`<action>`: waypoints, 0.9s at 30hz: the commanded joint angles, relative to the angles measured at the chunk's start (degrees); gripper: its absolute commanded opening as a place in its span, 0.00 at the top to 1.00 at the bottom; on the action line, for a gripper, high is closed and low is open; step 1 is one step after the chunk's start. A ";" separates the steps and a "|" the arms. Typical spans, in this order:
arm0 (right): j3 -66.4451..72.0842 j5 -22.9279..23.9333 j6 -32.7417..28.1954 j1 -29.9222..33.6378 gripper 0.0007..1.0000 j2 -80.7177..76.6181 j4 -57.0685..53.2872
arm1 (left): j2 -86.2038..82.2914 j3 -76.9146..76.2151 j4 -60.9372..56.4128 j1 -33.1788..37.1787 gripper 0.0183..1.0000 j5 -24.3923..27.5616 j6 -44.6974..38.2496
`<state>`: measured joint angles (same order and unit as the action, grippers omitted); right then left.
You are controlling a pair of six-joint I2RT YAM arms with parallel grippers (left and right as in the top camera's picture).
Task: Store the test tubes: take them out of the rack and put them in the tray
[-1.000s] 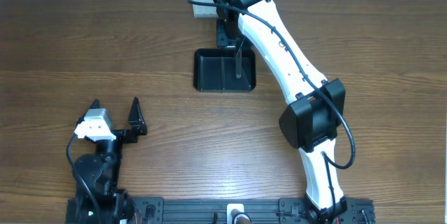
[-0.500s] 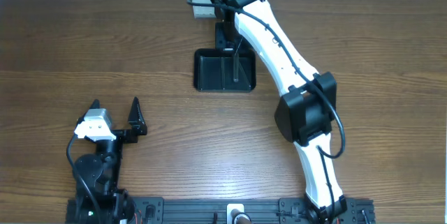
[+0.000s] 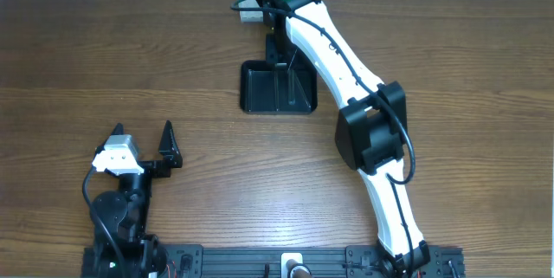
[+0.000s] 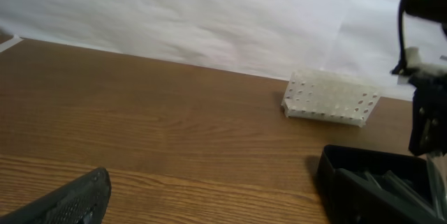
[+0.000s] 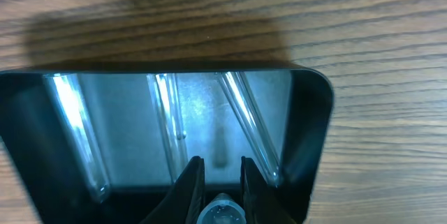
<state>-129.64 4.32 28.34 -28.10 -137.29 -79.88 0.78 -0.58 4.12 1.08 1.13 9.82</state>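
Left gripper (image 3: 143,144): it is held up at the left side of the worktop (image 3: 130,53), well apart from everything. Its fingers are spread wide and carry nothing.
Rack (image 3: 249,9): a white block with many holes, at the far edge, just behind the tray. I cannot tell for sure if any tube is left in it.
Tray (image 3: 245,87): black, near the middle of the worktop.
Test tubes (image 5: 167,126): three clear ones lie flat inside the tray, side by side, one of them a little slanted.
Right gripper (image 5: 216,165): it hangs above the tray's far wall. Its fingers are closed around one more tube.
Held tube (image 5: 222,215): its round end shows between the two fingers, so it seems to hang upright.
Handling: I think these tubes are light, stiff, smooth and easy to break, and they roll. Better to take one near the upper end, with gentle pressure, and lay it down low.
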 commanded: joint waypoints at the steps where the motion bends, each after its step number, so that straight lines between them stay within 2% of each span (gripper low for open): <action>1: -0.72 -1.33 0.37 0.31 0.95 -2.80 0.20 | -0.44 0.24 0.26 -0.24 0.00 0.57 -1.07; 15: -0.72 -1.75 0.35 0.31 0.93 -6.19 0.85 | -0.44 0.24 0.26 -0.24 0.00 0.57 -1.09; 27: -0.72 -1.81 0.35 0.31 0.73 -6.29 2.01 | -0.44 0.24 0.26 -0.24 0.00 0.57 -1.07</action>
<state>-129.64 2.85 28.45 -28.10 -142.39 -77.93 0.78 -0.58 4.12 1.08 1.13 9.80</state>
